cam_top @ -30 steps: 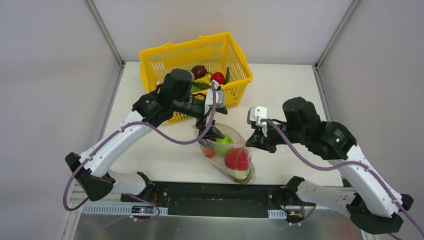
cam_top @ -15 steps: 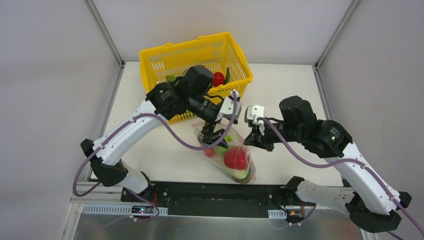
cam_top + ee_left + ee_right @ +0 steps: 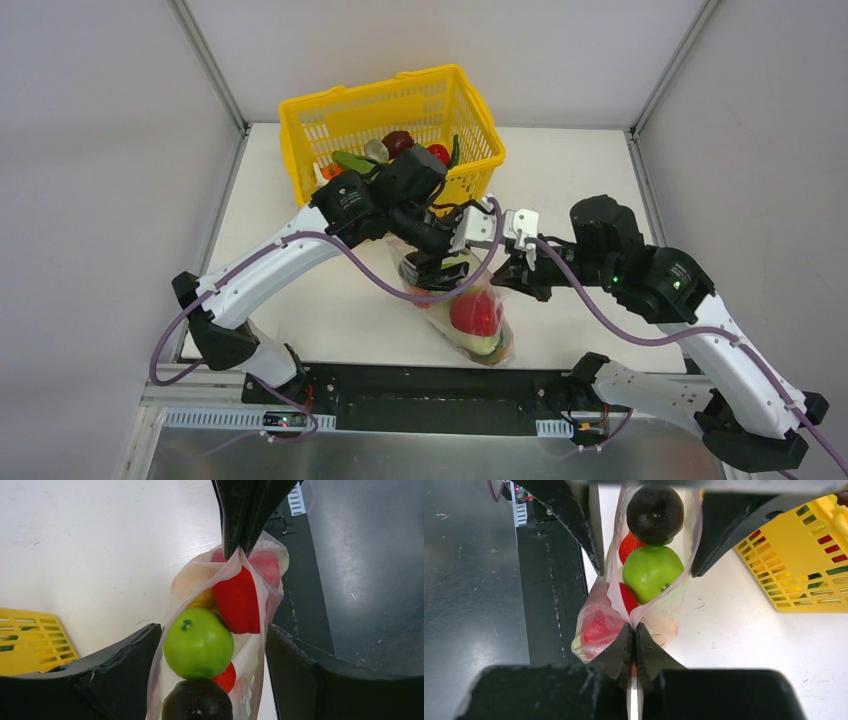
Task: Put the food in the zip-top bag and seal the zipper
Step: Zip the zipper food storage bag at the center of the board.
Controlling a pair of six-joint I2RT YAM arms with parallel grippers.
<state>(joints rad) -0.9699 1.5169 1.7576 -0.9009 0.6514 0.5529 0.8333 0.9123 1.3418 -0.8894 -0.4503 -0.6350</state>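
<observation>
The zip-top bag [image 3: 482, 322] lies near the table's front edge with its mouth lifted. Inside it are a green apple [image 3: 197, 642], a dark avocado [image 3: 197, 700] and red pieces [image 3: 237, 600]. My left gripper [image 3: 212, 630] is open, one finger on each side of the bag's mouth and close against its walls. My right gripper [image 3: 634, 627] is shut on the far end of the mouth, pinching the pinkish zipper [image 3: 258, 592]. From above, the left gripper [image 3: 440, 272] covers the mouth, with the right gripper [image 3: 503, 280] just to its right. More food [image 3: 400, 145] sits in the basket.
The yellow lattice basket [image 3: 345, 95] stands at the back of the table, just behind the left arm. A black strip [image 3: 430, 385] runs along the near edge under the bag's bottom end. Grey walls close in both sides.
My left arm has swung right and settled over the bag's mouth, and its jaws have narrowed a little. The right gripper keeps its pinch on the bag and has barely shifted.
</observation>
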